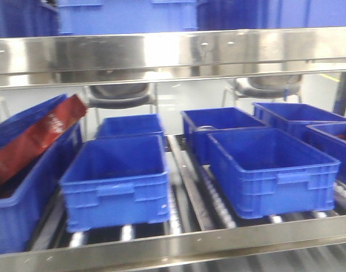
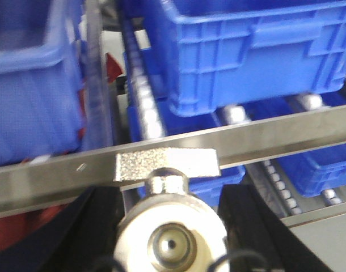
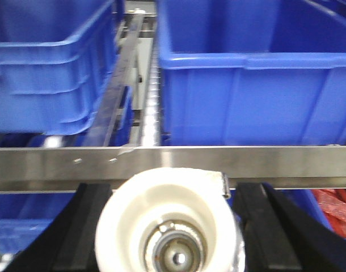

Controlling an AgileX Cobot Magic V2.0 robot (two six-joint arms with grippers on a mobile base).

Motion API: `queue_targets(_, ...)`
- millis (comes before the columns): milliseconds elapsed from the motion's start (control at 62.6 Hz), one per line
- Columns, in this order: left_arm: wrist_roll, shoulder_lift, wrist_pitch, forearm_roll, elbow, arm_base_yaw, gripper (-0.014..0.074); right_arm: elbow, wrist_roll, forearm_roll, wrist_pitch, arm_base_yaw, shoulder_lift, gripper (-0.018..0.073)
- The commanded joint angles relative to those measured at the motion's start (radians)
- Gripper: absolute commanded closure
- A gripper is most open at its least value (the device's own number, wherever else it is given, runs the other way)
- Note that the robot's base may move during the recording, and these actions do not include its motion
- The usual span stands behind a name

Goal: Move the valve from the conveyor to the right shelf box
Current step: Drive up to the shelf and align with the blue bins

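A metal valve (image 2: 171,245) is clamped by the left gripper (image 2: 170,224), jaws at its 3 and 9 o'clock; a white-capped valve (image 3: 161,218) is clamped likewise by the right gripper (image 3: 172,229).

The crates (image 1: 116,181) on the shelf (image 1: 178,245) are all one plain, saturated blue. The shelf's rails are bare silver steel with bright glare streaks, and its rollers (image 1: 218,207) are pale silver. In the crate at the shelf's left edge, a bag (image 1: 39,133) is deep red with small white print. The left tool (image 2: 174,226) has black fingers (image 2: 255,226) and holds a nickel-silver valve (image 2: 170,243) with a sparkling, speckled handle. The right tool (image 3: 176,232) has black fingers (image 3: 76,226) too. It holds a second valve (image 3: 161,198) with a cream-white cap and a dull metal centre.
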Motion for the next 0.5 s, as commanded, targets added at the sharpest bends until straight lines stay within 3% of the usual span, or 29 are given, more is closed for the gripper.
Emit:
queue_targets(0, -0.008, -0.01, -0.05, -0.007, -0.013, 0.0, 0.0708, -0.019, -0.009, -0.004, -0.084, -0.001, -0.017, 0.0713)
queue_targets(479, -0.008, -0.008, -0.05, -0.007, -0.013, 0.0, 0.0708, -0.019, -0.009, -0.004, -0.084, -0.001, -0.017, 0.0713)
